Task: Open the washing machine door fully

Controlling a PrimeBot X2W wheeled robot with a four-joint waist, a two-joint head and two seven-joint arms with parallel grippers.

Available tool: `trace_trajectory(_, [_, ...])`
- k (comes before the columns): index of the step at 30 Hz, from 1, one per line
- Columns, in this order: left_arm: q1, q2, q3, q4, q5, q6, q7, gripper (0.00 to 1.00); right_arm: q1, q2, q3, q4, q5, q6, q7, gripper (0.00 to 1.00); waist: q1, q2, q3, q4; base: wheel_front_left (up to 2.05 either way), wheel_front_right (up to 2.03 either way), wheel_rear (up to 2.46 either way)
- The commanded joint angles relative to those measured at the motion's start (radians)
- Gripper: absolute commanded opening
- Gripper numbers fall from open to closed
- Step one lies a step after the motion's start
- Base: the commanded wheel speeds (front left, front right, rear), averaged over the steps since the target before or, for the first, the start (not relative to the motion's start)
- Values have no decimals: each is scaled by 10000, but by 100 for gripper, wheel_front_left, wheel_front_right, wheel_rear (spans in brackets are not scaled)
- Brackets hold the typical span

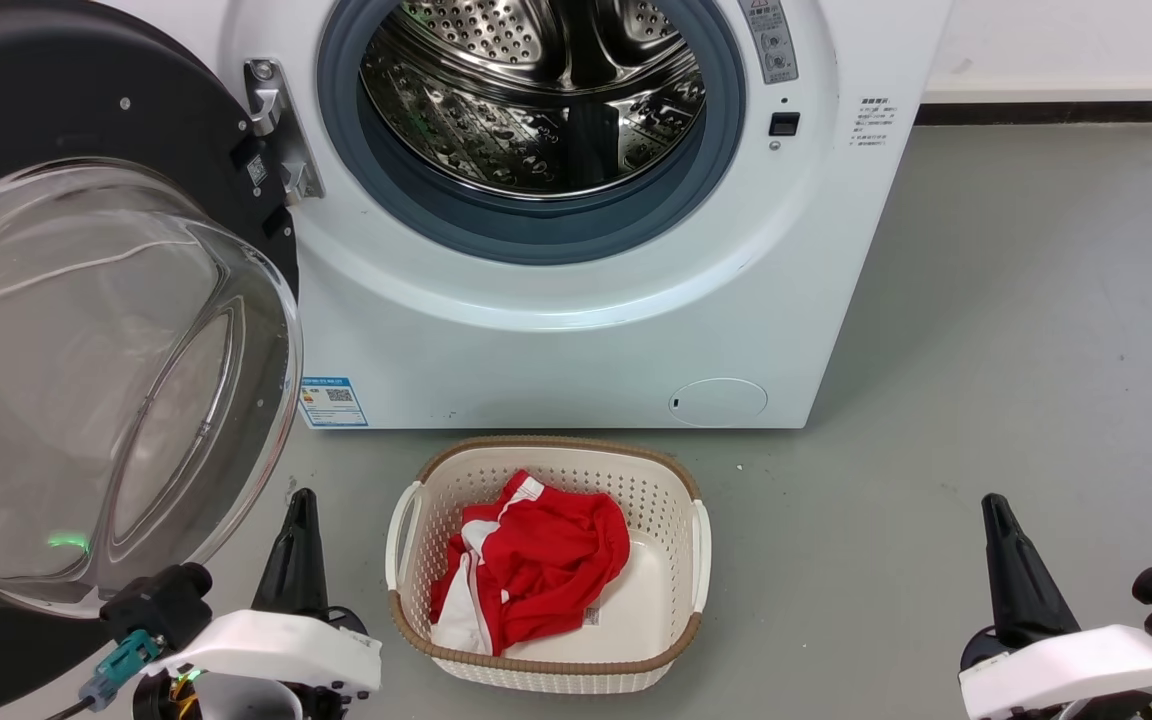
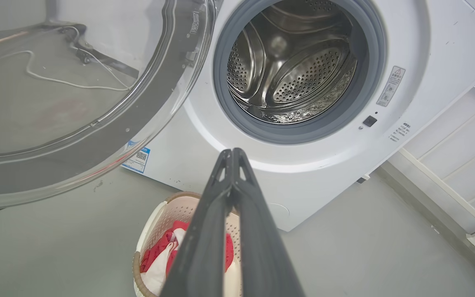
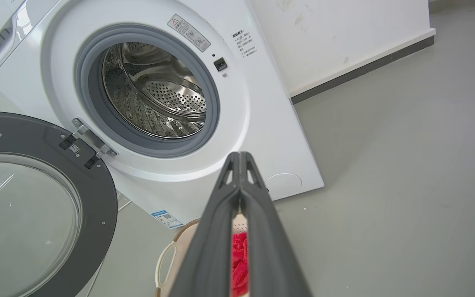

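As the left gripper (image 1: 302,505) and right gripper (image 1: 994,510) hung closed and empty over bare grey floor (image 1: 1036,300), a basket (image 1: 556,445) of red cloth (image 1: 546,560) sat between them. The door (image 1: 86,330) stood swung wide just beside the left gripper, hinged to the washer (image 1: 586,340) against a white wall (image 1: 1066,40).

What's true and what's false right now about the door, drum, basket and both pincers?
1. The washing machine door is swung open to the robot's left. True.
2. Red clothing lies in the drum. False: the drum looks empty; the red garment lies in the basket.
3. The left pincer is shut. True.
4. The right pincer grips the door. False: it is shut, empty, apart from the door.
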Motion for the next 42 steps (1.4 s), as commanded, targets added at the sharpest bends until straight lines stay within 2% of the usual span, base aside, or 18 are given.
trace_trajectory(1, [-268, 15, 65, -84, -458, -76, 115, 0, -296, -97, -10, -74, 498, -1, 67, 0, 0, 0, -5, 0, 0, 0, 0])
trace_trajectory(6, [-310, 12, 148, -30, -1251, -149, 310, 0, -401, -124, -20, 38, 1329, -2, 193, 0, 0, 0, -19, 1, 0, 0, 0])
trace_trajectory(7, [-332, 10, 198, 4, -1707, -190, 424, 0, -453, -137, -29, 103, 1807, -2, 268, 0, 0, 0, -28, 1, 0, 0, 0])
trace_trajectory(18, [-418, 5, 361, 121, -3251, -340, 812, 0, -649, -172, -69, 326, 3416, -2, 530, 0, 0, 0, -59, 1, 0, 0, 0])
trace_trajectory(42, [-555, -5, 662, 332, -5981, -606, 1504, 0, -994, -193, -190, 731, 6217, -3, 1048, 0, 0, 0, -125, 3, 0, 0, 0])
